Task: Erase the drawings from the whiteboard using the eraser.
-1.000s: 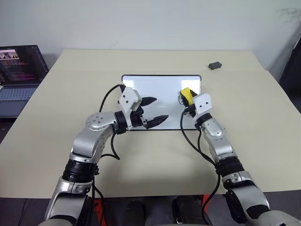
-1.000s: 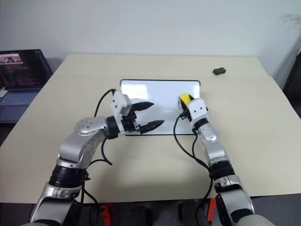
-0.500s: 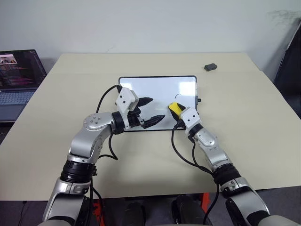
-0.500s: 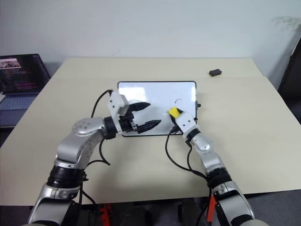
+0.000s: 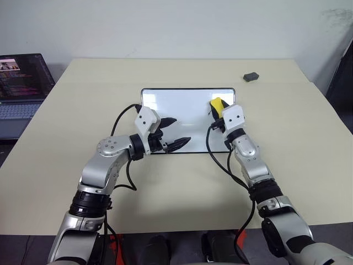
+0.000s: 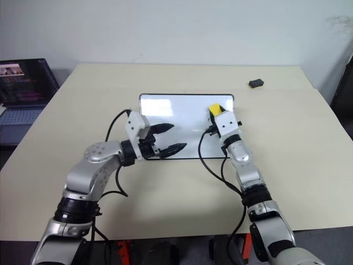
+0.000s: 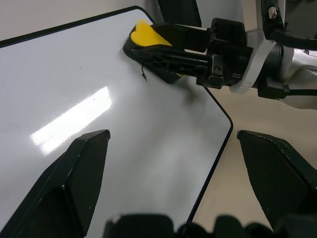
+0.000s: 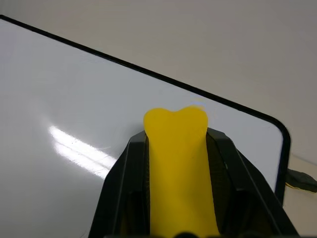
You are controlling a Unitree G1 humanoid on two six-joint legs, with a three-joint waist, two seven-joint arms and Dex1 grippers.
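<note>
The whiteboard lies flat in the middle of the table, glossy white in a thin black frame. My right gripper is shut on the yellow eraser, whose tip rests on the board near its far right corner. A thin black mark, a trace of the drawings, sits right beside the eraser's tip; the board's surface is otherwise white. My left gripper hovers open over the board's near edge, left of centre, with nothing between its fingers.
A small dark grey object lies at the table's far right. An open laptop stands off the table's left side. Black cables loop from both wrists, the right one's over the board's near edge. Bare tabletop surrounds the board.
Half a second ago the eraser was nearer the board's middle and front; my right gripper has carried it back to the far right corner. The left gripper has stayed put.
</note>
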